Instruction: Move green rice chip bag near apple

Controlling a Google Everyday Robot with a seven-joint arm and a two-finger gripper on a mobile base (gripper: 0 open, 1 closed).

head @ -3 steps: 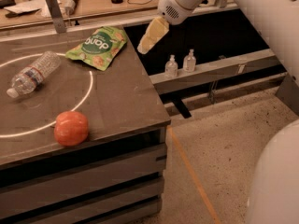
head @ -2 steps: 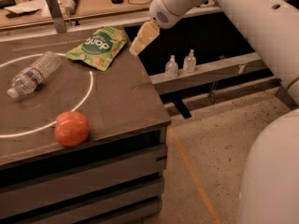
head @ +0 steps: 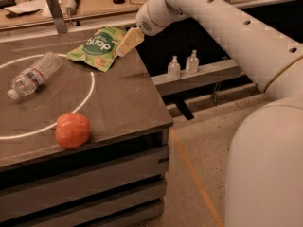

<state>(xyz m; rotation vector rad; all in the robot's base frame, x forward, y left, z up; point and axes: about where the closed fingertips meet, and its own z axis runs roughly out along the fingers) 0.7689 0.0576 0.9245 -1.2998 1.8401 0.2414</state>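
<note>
**Dark table, bag at the far edge**

The dark tabletop (head: 123,103) carries a painted white circle (head: 90,86). Nearest, at its 5 o'clock, sits the apple (head: 72,129), my target. The green rice chip bag (head: 97,48) lies flat at 1 o'clock, well apart from it. My gripper (head: 128,41) hangs at the bag's 3 o'clock edge, probably lining up a grasp; whether my jaws are spread, I cannot tell. Beyond is a cluttered workbench (head: 28,18).
</note>
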